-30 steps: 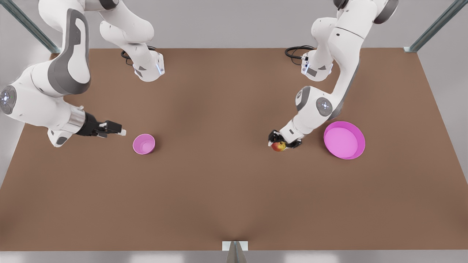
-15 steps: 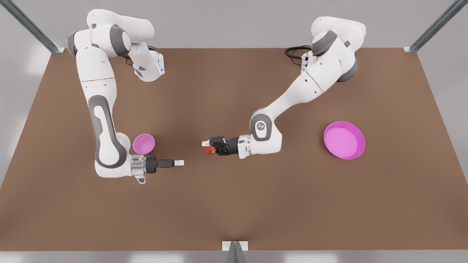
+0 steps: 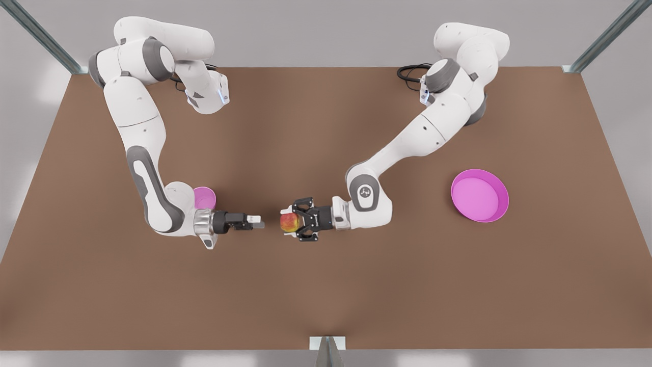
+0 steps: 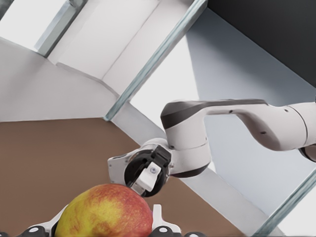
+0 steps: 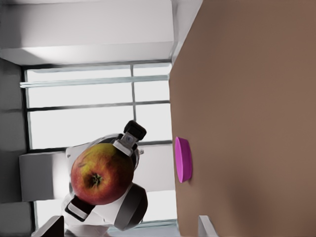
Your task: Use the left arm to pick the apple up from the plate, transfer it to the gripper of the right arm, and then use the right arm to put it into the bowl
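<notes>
Front view: apple held mid-counter, two grippers face to face

Front view shows the left gripper (image 3: 291, 223), on the front view's right arm, closed on the apple (image 3: 289, 222) and holding it in the air over the middle of the brown counter (image 3: 326, 285). Its fingers (image 3: 300, 205) clamp the apple from two sides, and the wrist lies level, pointing toward the front view's left.

The right gripper (image 3: 259, 222), on the front view's left arm, points straight back at the apple, just beside it with a small gap. I cannot tell how far its fingers are parted. In the left wrist view the apple (image 4: 104, 211) sits close up, and the right gripper (image 4: 148, 175) faces it from just beyond. In the right wrist view the apple (image 5: 102, 173) hangs ahead, gripped by the left gripper (image 5: 101, 174).

The bowl (image 3: 206, 196) sits on the counter partly behind the right arm's forearm. The plate (image 3: 480, 195) lies well apart, at the front view's right.
</notes>
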Motion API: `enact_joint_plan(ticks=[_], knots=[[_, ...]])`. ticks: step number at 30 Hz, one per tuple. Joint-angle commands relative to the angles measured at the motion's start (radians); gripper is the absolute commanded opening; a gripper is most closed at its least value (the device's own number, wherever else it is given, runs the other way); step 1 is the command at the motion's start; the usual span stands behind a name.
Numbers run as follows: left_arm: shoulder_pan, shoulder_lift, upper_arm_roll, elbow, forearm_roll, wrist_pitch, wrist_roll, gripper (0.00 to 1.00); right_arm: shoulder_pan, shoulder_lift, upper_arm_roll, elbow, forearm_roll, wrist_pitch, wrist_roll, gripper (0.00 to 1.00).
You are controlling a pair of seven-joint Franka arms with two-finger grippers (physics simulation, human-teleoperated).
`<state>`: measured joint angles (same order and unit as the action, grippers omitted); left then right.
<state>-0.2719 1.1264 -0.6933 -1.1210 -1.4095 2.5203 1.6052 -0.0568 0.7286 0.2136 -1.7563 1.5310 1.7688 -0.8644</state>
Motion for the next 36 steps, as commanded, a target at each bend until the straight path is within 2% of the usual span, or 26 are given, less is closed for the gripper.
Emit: enact_joint_plan(ticks=[1, 9, 21, 36], knots=[[-0.018, 0.018, 0.0, 0.03, -0.002, -0.006, 0.628, 0.7, 0.002, 0.0, 0.001, 0.001, 0.018, -0.011, -0.432, 1.0], [-0.039, 0.056, 0.0, 0.079, -0.003, -0.001, 0.627, 0.7, 0.014, 0.005, 0.038, 0.008, 0.067, 0.011, -0.444, 1.0], [-0.039, 0.064, 0.0, 0.079, -0.003, -0.001, 0.627, 0.7, 0.097, 0.014, 0.04, 0.009, 0.132, 0.103, -0.472, 1.0], [-0.039, 0.069, 0.001, 0.079, -0.003, -0.001, 0.627, 0.7, 0.109, 0.075, 0.04, 0.092, 0.17, 0.104, -0.435, 1.0]])
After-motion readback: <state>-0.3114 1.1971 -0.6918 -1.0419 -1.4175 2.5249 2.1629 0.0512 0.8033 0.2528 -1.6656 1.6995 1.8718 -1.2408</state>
